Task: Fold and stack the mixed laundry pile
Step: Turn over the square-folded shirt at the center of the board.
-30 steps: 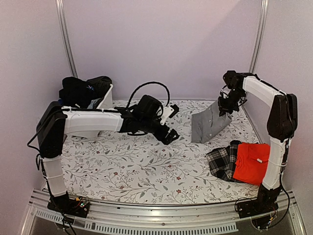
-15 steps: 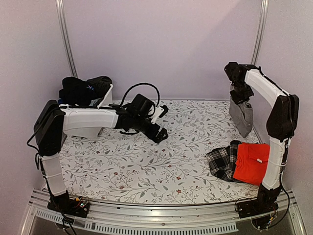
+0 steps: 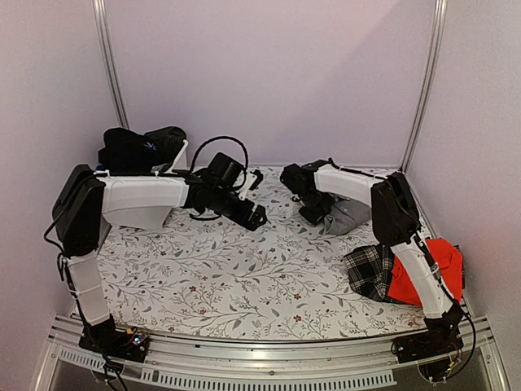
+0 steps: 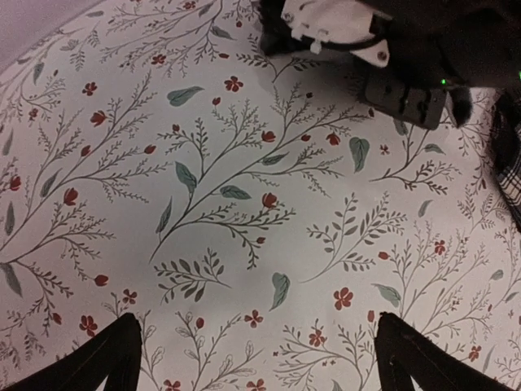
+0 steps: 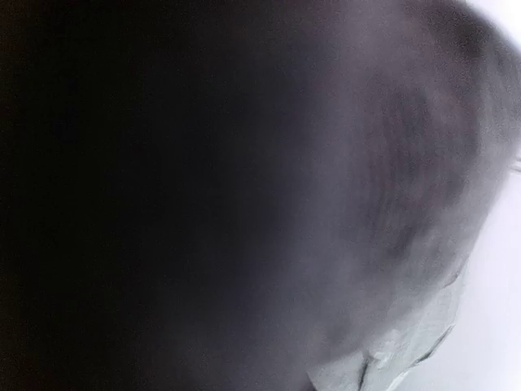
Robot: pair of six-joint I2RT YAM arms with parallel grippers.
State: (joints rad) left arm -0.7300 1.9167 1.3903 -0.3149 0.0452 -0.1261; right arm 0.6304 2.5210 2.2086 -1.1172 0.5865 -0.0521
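Observation:
The grey collared shirt point(image 3: 352, 213) lies bunched on the table at back centre-right. My right gripper point(image 3: 314, 212) is at its left edge and seems shut on it. The right wrist view is filled with dark blur, with only pale grey shirt cloth point(image 5: 407, 350) at the bottom right. My left gripper point(image 3: 254, 218) is open and empty over bare floral tablecloth point(image 4: 244, 204), left of the shirt, with its fingertips point(image 4: 114, 358) wide apart. Black-and-white plaid cloth point(image 3: 370, 270) and a red shirt point(image 3: 423, 273) lie folded at the front right. Black garments point(image 3: 138, 147) are heaped in the tub.
A white tub point(image 3: 177, 165) stands at the back left behind my left arm. The right arm's wrist point(image 4: 391, 49) shows at the top of the left wrist view, close ahead of my left gripper. Metal posts stand at the back corners.
My right gripper has swung from high at the back right down and left to the table's back centre-right, bringing the grey shirt down onto the table. My left gripper has drawn back slightly to the left.

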